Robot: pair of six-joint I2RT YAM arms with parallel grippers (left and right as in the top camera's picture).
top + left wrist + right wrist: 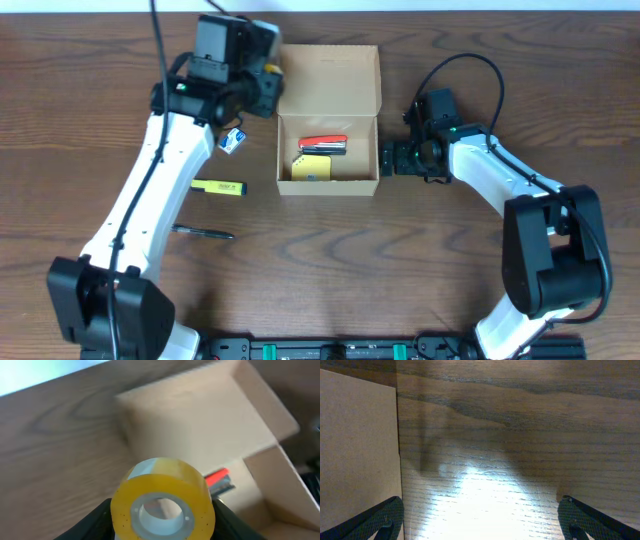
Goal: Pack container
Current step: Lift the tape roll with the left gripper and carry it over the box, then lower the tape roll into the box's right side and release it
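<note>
The tan cardboard container [328,150] stands open at the table's middle back, its flap lid [332,78] folded away. Inside lie a red and black item [323,143] and a yellow item [312,167]. My left gripper [262,82] is shut on a yellow roll of tape [162,502] and holds it above the table by the container's left lid edge; the container [210,420] shows behind the roll. My right gripper [392,158] is open and empty, just right of the container's right wall [357,455], over bare wood.
A small blue and white item [233,140], a yellow highlighter [219,187] and a black pen [203,233] lie on the table left of the container.
</note>
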